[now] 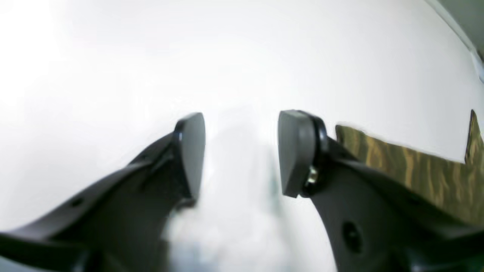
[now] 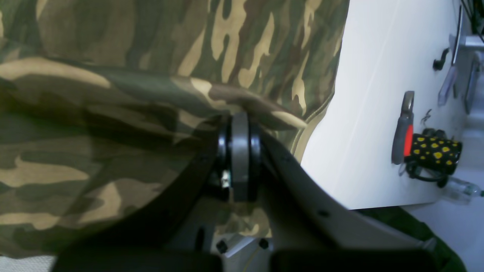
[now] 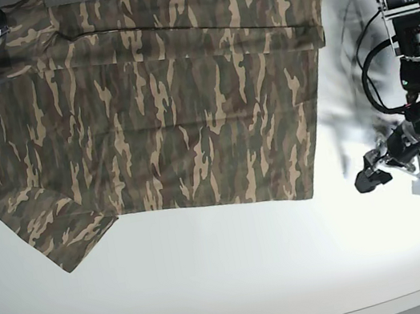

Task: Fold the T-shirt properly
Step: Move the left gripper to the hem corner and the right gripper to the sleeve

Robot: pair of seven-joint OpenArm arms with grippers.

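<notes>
Camouflage T-shirt (image 3: pixel 159 101): spread flat over the upper left and middle of the base view, one sleeve reaching toward the lower left, top strip folded over along the far edge.
White table (image 3: pixel 240 282): bare along the near edge.
Left gripper (image 1: pixel 242 151): jaws spread, nothing between them, over bare table just right of the shirt's hem.
Right gripper (image 2: pixel 240 124): upper left corner of base view, jaws pressed together, pinching a fold of shirt fabric.

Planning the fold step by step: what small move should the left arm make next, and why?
Probably bring the left gripper back toward the T-shirt's near edge. Its jaws stand open and empty over bare table, beside the cloth, while the right gripper pinches fabric.
</notes>
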